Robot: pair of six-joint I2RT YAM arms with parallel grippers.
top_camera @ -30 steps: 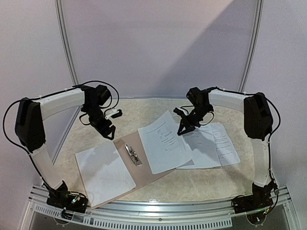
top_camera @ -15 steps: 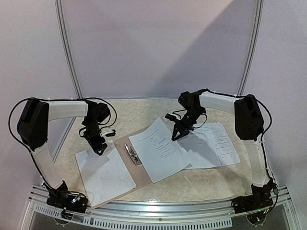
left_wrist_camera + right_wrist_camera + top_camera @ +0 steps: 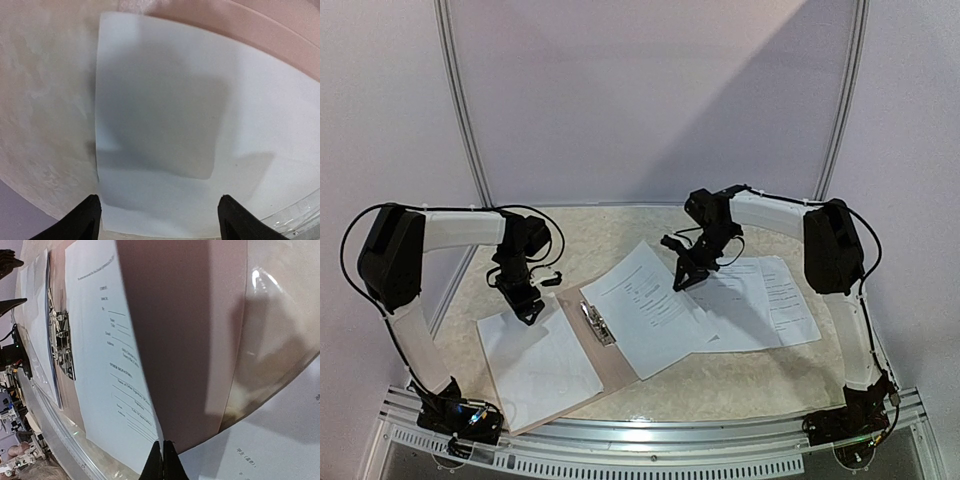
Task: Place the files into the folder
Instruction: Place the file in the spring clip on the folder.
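Note:
The tan folder (image 3: 620,366) lies open near the table's front, its metal clip (image 3: 597,323) at the spine. A blank white sheet (image 3: 535,360) covers its left half. My left gripper (image 3: 525,300) hovers open over that sheet's (image 3: 200,125) far corner, one fingertip (image 3: 86,220) at the paper's edge, nothing between the jaws. My right gripper (image 3: 685,278) is shut on the edge of a printed file (image 3: 650,310), which is lifted on that side and slopes down onto the folder's right half (image 3: 175,315). In the right wrist view the file (image 3: 110,365) runs from the gripper (image 3: 162,460) toward the clip (image 3: 60,340).
Two more printed sheets (image 3: 765,300) lie overlapping on the table right of the folder, just beyond the right gripper. A metal rail (image 3: 650,440) runs along the front edge, and pale walls close in the back and sides.
My right gripper has drawn the printed file leftward, further over the folder. My left gripper dropped down toward the blank sheet's corner and has held still since.

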